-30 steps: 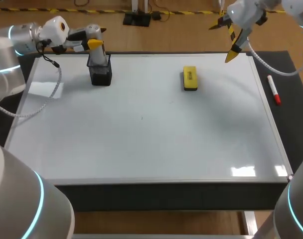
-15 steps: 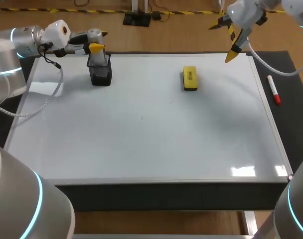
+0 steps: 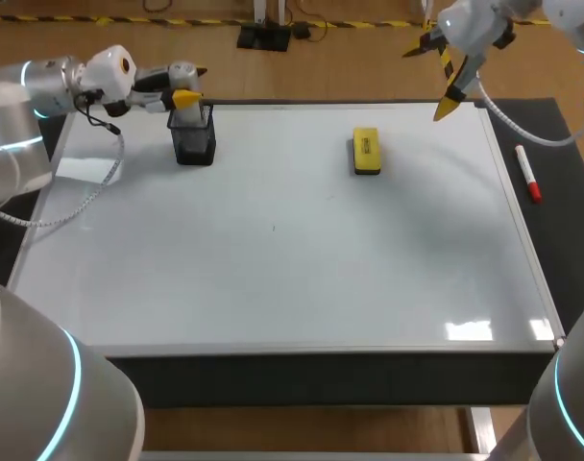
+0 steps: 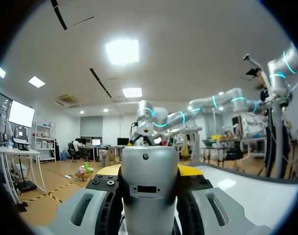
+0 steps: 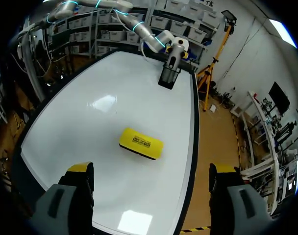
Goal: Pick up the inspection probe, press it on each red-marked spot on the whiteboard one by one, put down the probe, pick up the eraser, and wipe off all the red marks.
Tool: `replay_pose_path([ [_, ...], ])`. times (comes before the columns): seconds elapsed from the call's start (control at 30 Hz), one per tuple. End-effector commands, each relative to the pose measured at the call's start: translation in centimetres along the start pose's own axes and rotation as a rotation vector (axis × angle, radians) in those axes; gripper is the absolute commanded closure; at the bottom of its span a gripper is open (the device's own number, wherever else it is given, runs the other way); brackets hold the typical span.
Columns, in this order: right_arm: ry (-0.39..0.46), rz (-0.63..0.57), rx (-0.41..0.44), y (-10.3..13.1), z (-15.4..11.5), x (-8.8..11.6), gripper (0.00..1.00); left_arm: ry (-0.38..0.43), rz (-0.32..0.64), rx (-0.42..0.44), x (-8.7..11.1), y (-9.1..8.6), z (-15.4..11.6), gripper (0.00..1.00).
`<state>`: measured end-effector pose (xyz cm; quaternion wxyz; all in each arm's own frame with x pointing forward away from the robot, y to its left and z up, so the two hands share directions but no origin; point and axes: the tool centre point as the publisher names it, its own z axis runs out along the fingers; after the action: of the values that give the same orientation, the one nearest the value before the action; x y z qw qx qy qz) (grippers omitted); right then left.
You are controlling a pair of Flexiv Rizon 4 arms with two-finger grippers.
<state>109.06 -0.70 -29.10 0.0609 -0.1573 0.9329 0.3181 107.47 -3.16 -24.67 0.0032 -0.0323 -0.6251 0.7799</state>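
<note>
**A:** What was the status of the left gripper (image 3: 187,86)?

**B:** It was clamped on the inspection probe (image 4: 149,178). From where I stood, the silver cylinder sat between both fingers, with the pads bearing on it from two sides. Gripper and probe were tilted over the black holder (image 3: 194,142) at the far left of the whiteboard (image 3: 273,288). I could not tell whether the probe touched the holder.

**A:** And the right gripper (image 5: 151,170)?

**B:** Its fingers were spread wide and gripped nothing. It hung above the board's far right corner.

**A:** Where was the eraser (image 3: 366,151)?

**B:** It lay flat on the board, right of centre toward the far edge, well apart from the holder. A red marker (image 3: 528,178) lay on the dark mat beside the board's right edge.
</note>
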Motion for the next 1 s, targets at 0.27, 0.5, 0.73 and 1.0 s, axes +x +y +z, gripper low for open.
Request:
replay_pose_path([
  [0.27, 0.003, -0.001, 0.005, 0.03, -0.08, 0.0, 0.0, 0.005, -0.009, 0.014, 0.07, 0.56, -0.02, 1.0],
  [0.5, 0.003, -0.001, 0.005, 0.03, -0.08, 0.0, 0.0, -0.001, -0.025, 0.019, 0.03, 0.86, -0.09, 0.7],
  [0.73, 0.003, -0.001, 0.005, 0.03, -0.08, 0.0, 0.0, -0.017, -0.026, 0.001, 0.05, 0.65, -0.25, 0.0],
  [1.0, 0.003, -0.001, 0.005, 0.03, -0.08, 0.0, 0.0, -0.139, 0.003, -0.137, 0.26, -0.07, -0.77, 0.0],
])
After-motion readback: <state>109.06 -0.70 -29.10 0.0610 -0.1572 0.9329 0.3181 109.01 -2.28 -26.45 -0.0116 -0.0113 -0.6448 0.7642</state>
